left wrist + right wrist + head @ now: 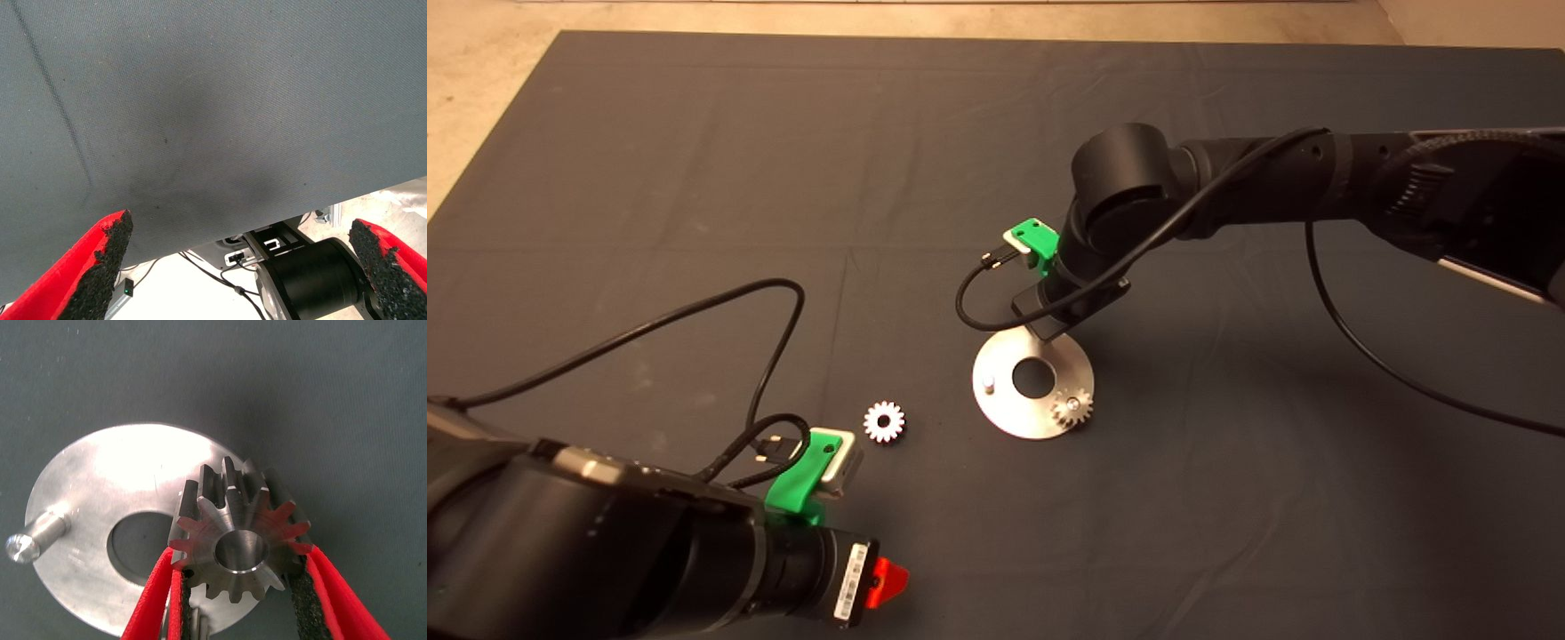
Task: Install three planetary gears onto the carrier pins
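Right gripper (240,587) clamps a steel gear (239,537) over the carrier plate (996,404) at its 12 o'clock rim; open mat (694,178) all round. Only the right wrist view shows that gear; left gripper (243,267), jaws apart, waits at 7 o'clock.

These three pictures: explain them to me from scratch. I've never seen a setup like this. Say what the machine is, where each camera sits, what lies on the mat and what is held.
This is a robot with two black arms working over a dark mat. The wide picture looks down from above. The other two come from cameras on the wrists, so each shows its own red fingers.

On the mat lies a round silver plate with a large hole and short upright pins. One gear already sits on a pin; another pin is bare. A bright gear lies loose on the mat beside the plate.

The right gripper hangs over the plate, shut on a darker gear. Whether that gear is lined up with a pin I cannot tell.

The left gripper waits at the lower left, open, holding nothing.
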Robot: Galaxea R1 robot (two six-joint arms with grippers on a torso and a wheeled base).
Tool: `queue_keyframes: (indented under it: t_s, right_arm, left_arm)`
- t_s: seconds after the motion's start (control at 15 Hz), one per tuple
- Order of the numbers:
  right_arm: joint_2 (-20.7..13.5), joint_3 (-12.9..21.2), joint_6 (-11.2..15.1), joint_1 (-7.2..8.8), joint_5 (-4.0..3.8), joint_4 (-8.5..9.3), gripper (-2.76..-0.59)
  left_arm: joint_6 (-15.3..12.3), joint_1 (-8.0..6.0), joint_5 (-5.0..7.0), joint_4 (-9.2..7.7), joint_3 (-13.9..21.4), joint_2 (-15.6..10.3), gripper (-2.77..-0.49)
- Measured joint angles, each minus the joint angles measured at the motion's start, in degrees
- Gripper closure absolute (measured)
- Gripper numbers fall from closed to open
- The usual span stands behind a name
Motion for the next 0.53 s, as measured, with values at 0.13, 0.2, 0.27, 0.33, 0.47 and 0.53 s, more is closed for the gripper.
queue_keyframes:
  t_s: [0.13,0.2,0.27,0.33,0.47,0.53]
  right_arm:
    - [0.22,-0.61,-0.52,0.0,0.04,0.0,-0.81]
    - [0.3,-0.72,-0.61,-0.01,-0.07,0.04,-0.81]
    - [0.43,-0.79,-0.77,0.0,-0.05,0.04,-0.81]
    - [0.6,-0.8,-0.78,-0.01,-0.02,0.06,-0.81]
    - [0.82,-0.8,-0.8,0.0,0.05,0.15,-0.81]
    - [0.82,-0.8,-0.83,0.0,0.11,0.21,-0.81]
  left_arm:
    - [0.0,-0.02,0.0,0.0,0.0,0.01,-2.34]
    - [0.0,-0.01,-0.01,0.0,0.0,0.0,-2.34]
    - [0.0,-0.02,-0.02,0.0,0.0,0.01,-2.34]
    - [0.0,-0.02,-0.04,0.0,0.0,0.01,-2.34]
    - [0.0,-0.02,-0.02,0.0,0.0,0.0,-2.34]
    - [0.0,-0.02,0.0,0.0,0.0,0.0,-2.34]
